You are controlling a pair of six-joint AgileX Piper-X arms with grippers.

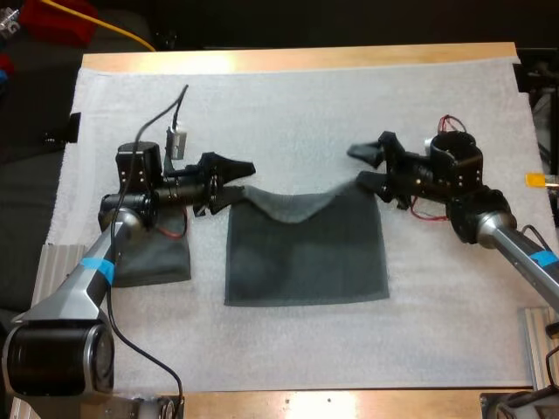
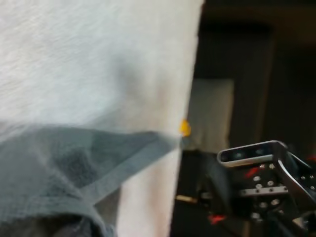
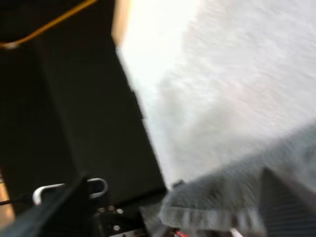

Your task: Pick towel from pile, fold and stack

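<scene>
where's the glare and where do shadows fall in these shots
high view: even light, with a soft shadow on the mat along the towel's raised far edge; left wrist view: a faint shadow on the mat beyond the towel; right wrist view: the mat glares plain white near its edge

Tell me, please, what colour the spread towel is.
The spread towel is dark grey-green; best in the high view.

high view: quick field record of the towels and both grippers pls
spread towel: centre of the mat, near part flat, far edge raised at both corners and sagging between them
left gripper: at the spread towel's far left corner
right gripper: at its far right corner
folded towel: on the mat to the left of the spread towel, partly under the left arm
mat: white, covers the table
</scene>
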